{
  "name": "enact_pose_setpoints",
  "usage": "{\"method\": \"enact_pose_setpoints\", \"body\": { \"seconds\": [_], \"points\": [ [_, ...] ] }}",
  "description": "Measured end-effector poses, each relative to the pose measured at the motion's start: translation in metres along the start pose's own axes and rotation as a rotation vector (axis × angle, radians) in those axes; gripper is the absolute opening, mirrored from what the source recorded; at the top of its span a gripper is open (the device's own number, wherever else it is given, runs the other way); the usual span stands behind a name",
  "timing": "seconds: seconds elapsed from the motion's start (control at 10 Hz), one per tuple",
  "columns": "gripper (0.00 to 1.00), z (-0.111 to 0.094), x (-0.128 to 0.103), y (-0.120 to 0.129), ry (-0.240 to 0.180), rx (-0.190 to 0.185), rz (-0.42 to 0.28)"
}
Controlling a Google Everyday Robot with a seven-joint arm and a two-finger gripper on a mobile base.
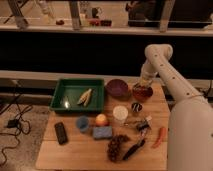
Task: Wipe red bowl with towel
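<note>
The red bowl sits at the back right of the wooden table. My gripper hangs from the white arm right over the bowl, at or just inside its rim. A pale yellowish patch shows at the gripper, which may be the towel; I cannot make it out clearly. A darker maroon bowl stands just left of the red one.
A green tray holds a banana at the back left. In front are a white cup, a red and yellow fruit, a blue cup, a blue sponge, a black remote, grapes and a red pepper.
</note>
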Motion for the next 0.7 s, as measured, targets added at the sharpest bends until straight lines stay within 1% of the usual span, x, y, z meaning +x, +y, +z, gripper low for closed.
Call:
{"method": "enact_pose_setpoints", "body": {
  "seconds": [0.1, 0.2, 0.7],
  "points": [
    [0.20, 0.000, 0.002, 0.001, 0.003, -0.001, 0.001],
    [0.20, -0.002, 0.005, 0.001, 0.010, 0.007, 0.002],
    [0.20, -0.017, 0.015, -0.001, 0.028, 0.056, 0.001]
  ]
}}
